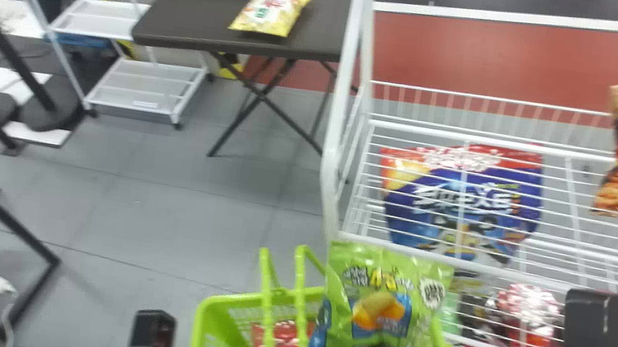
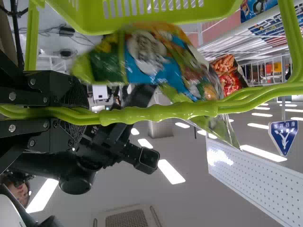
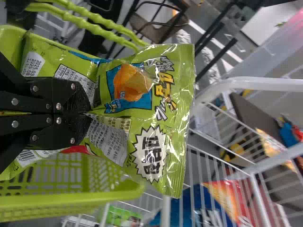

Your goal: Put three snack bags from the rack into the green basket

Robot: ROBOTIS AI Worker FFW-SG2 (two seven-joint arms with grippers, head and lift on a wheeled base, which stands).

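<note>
The right tool (image 3: 87,114) is clamping the green snack bag (image 1: 383,295) over the basket (image 1: 203,329), while the left tool (image 2: 85,114) is gripping the handles (image 2: 156,112). Placing it well is calling for steering its loose ends clear of the handles, lowering it beside the red bag (image 1: 287,340), and releasing only once the basket is supporting it.
</note>
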